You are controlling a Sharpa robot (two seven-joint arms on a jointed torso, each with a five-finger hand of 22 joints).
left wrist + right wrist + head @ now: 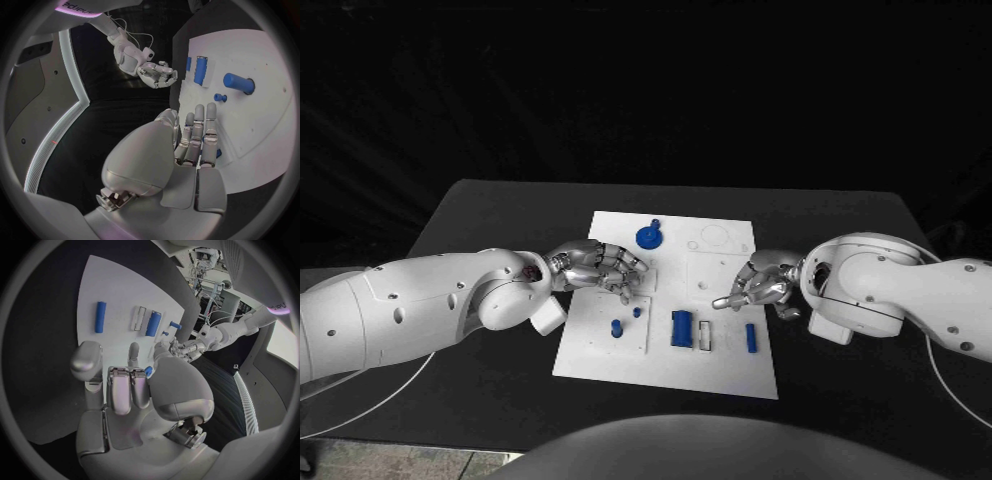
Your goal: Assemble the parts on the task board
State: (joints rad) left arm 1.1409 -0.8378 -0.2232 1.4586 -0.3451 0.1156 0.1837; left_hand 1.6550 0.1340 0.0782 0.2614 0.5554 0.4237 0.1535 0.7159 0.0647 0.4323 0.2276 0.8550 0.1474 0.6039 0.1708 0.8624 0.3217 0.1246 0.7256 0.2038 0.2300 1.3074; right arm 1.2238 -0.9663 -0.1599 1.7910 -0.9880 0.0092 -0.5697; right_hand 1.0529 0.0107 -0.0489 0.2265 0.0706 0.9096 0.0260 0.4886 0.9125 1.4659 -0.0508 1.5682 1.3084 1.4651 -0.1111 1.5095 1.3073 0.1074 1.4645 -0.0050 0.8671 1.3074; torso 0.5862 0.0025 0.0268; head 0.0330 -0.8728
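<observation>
Head view: the board (733,370) lies mid-desk (473,210) with blue parts (682,328) near its front edge and a round one (651,237) at the back; both hands, left (599,268) and right (764,283), hover over it, fingers loosely curled. Left wrist view: the left fingers (199,135) lie nearly straight and hold nothing, a cylinder (236,82) just beyond. Right wrist view: a blue bit (149,371) shows by the right fingers (128,387), but I cannot tell if it is held; the parts look light, stiff and slick, best pinched across their middles.

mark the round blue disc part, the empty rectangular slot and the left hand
round blue disc part (649,237): head view, disc face
empty rectangular slot (705,336): head view, slot middle
left hand (599,267): head view, knuckles
</observation>
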